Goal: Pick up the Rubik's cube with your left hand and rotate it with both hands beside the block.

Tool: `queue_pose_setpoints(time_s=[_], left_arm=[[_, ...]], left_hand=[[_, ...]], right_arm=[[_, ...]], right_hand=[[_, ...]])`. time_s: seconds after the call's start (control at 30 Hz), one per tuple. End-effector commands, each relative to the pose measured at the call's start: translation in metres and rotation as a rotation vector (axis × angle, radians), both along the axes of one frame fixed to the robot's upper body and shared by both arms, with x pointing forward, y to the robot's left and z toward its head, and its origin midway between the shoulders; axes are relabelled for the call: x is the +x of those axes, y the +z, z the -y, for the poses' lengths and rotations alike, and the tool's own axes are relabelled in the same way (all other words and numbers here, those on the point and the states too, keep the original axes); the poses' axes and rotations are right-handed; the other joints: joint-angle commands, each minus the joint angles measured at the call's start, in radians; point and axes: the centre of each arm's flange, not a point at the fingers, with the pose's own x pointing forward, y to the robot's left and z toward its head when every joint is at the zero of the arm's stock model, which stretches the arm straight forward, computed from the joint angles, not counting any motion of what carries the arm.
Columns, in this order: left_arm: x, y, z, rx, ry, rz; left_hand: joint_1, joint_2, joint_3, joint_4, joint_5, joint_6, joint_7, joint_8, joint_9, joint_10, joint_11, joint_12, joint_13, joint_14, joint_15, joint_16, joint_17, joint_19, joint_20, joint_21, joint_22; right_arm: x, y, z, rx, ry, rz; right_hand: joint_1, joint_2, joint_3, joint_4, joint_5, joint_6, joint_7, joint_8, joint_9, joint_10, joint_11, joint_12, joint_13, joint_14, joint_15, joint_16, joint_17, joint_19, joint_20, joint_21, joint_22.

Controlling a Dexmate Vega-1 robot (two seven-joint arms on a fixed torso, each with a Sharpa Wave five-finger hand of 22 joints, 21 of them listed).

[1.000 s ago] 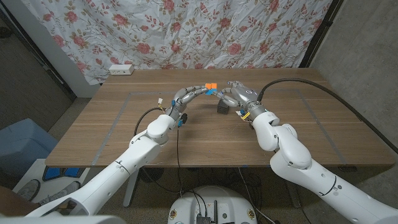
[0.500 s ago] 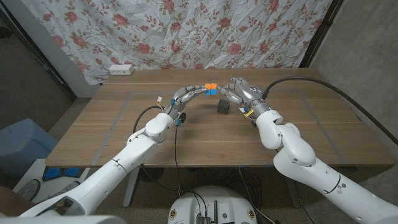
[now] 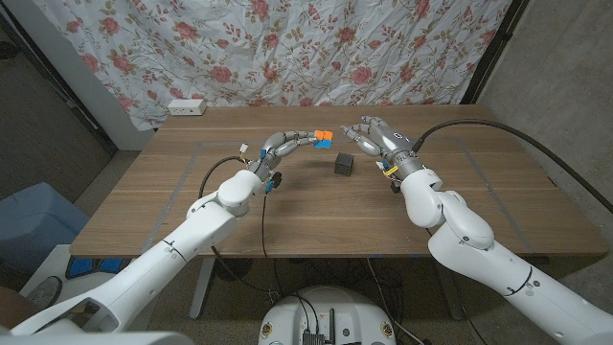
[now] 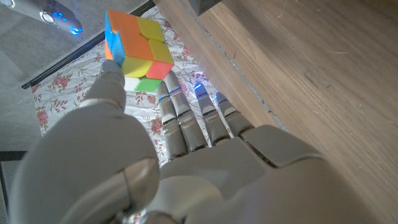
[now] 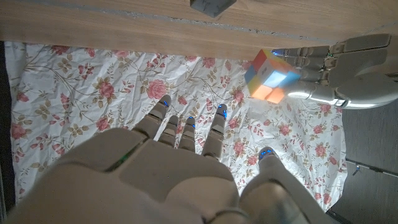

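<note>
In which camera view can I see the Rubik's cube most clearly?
The left wrist view: the Rubik's cube is large and sharp there, held at the left hand's fingertips. In the right wrist view it is smaller. In the head view it is tiny.

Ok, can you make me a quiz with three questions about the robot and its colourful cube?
1. Where is the cube?
A. lying on the table
B. up in the left hand
C. on top of the block

2. What colour is the block?
A. dark grey
B. red
C. yellow

3. What is the right hand doing?
A. squeezing the block
B. holding the cube
C. open, near the cube but not touching it

Answers: 1 B, the left hand's fingertips hold it above the table. 2 A, the head view shows it dark. 3 C, the right wrist view shows a gap between its fingers and the cube.
</note>
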Motion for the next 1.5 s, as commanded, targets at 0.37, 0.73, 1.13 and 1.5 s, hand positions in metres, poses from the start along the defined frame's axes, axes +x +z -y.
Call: queue_pose_setpoints(time_s=[0.37, 0.73, 1.13, 1.5], left_arm=[[0.001, 0.021, -0.011, 0.283, 0.055, 0.077], [0.001, 0.034, -0.016, 0.407, 0.058, 0.107], [-0.003, 0.053, -0.021, 0.559, 0.082, 0.144], [0.003, 0.065, -0.02, 0.68, 0.083, 0.165]], left_hand=[[0.022, 0.037, 0.003, -0.001, 0.009, -0.007, 0.01, -0.006, 0.015, -0.002, -0.024, -0.006, 0.003, -0.006, -0.102, -0.008, 0.003, 0.004, 0.007, 0.003, 0.002], [0.022, 0.041, 0.004, 0.0, 0.009, -0.007, 0.011, -0.009, 0.015, -0.003, -0.025, -0.006, 0.001, -0.005, -0.104, -0.009, 0.004, 0.005, 0.005, 0.003, 0.002], [0.024, 0.041, 0.005, -0.002, 0.009, -0.005, 0.011, -0.01, 0.015, 0.0, -0.026, -0.003, 0.002, -0.004, -0.105, -0.01, 0.003, 0.005, 0.004, 0.003, 0.002], [0.023, 0.043, 0.004, 0.0, 0.008, -0.006, 0.008, -0.012, 0.015, -0.001, -0.03, -0.003, 0.001, -0.001, -0.109, -0.009, 0.004, 0.006, 0.004, 0.004, 0.002]], right_arm=[[0.021, 0.004, 0.031, 0.209, 0.089, -0.034], [0.039, -0.002, 0.054, 0.358, 0.206, -0.069], [0.055, -0.006, 0.074, 0.455, 0.273, -0.087], [0.071, -0.014, 0.083, 0.536, 0.313, -0.104]], right_hand=[[0.006, 0.014, 0.012, -0.013, 0.002, -0.089, -0.025, -0.012, -0.002, 0.026, 0.016, 0.001, 0.001, 0.036, 0.017, 0.007, -0.006, 0.036, -0.003, 0.0, 0.002], [0.008, 0.015, 0.021, -0.022, 0.004, -0.192, -0.04, -0.014, -0.005, 0.053, 0.01, 0.001, -0.001, 0.069, -0.016, 0.007, -0.017, 0.022, 0.024, -0.017, 0.001], [-0.013, 0.017, 0.02, -0.009, 0.005, -0.24, -0.051, -0.008, -0.007, 0.05, 0.003, -0.007, -0.002, 0.054, -0.021, -0.006, -0.021, -0.038, 0.025, -0.032, 0.001], [-0.016, 0.015, 0.023, -0.006, 0.006, -0.274, -0.032, -0.004, -0.008, 0.059, -0.034, -0.009, -0.004, 0.056, -0.058, -0.014, -0.03, -0.063, -0.006, -0.028, 0.002]])
